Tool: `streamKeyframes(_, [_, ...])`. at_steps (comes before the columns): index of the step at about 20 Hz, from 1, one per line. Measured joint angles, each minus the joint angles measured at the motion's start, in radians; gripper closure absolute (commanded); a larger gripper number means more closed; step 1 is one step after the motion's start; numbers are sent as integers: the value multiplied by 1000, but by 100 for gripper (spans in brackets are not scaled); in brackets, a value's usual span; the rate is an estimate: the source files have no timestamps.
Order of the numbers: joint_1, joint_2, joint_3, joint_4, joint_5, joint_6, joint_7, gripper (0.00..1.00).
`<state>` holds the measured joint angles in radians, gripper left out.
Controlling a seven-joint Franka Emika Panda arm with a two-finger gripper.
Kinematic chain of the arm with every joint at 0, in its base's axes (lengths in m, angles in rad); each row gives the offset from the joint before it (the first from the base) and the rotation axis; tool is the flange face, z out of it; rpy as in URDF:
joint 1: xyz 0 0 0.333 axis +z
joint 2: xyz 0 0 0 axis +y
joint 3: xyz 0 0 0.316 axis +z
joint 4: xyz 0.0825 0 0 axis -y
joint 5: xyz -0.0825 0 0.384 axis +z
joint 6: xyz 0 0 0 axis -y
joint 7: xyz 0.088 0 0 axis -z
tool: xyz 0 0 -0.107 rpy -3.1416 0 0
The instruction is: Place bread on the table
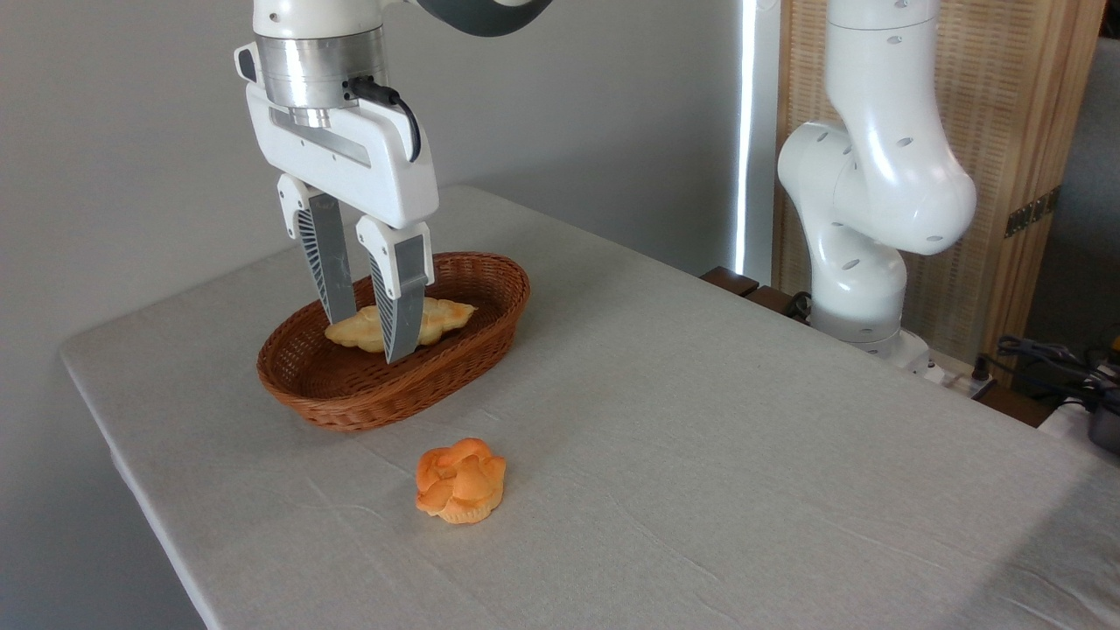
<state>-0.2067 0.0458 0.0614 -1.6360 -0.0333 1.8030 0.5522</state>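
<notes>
This looks like a robotics lab set up in an ordinary room rather than a kitchen. A white jointed robot arm (875, 192) stands bolted at the 3 o'clock edge of a large table covered in light grey-beige cloth (700, 455), with no dishes or cooking gear around it. Black cables and plugs (1046, 359) lie loose at 3 o'clock beside the arm's base. Behind stand a plain grey wall (131, 131) and, at 1 o'clock, a pale wooden slatted screen (1024, 105).

Near jaw hides bread (442, 317) middle; arm top cropped
</notes>
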Motion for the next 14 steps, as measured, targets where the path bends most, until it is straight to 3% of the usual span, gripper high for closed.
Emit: streamKeyframes(14, [3, -7, 13, 0, 0, 0, 0, 0])
